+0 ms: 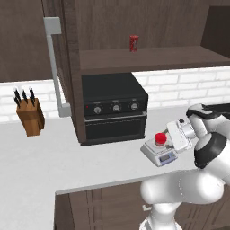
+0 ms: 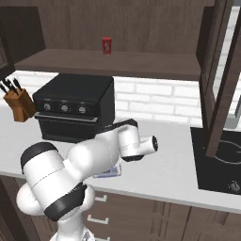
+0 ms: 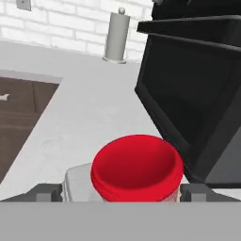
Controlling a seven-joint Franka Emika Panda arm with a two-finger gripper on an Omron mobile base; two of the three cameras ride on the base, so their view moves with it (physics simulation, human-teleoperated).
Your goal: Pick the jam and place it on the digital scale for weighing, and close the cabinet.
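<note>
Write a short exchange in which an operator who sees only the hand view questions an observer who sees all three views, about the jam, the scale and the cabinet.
Operator: I see a red lid close below the hand. Is the jam on the scale?
Observer: Yes. In the left base view the jam stands on the flat top of the scale.
Operator: Is the cabinet shut?
Observer: No. The cabinet is open, and its door stands edge-on just left of the oven.
</note>
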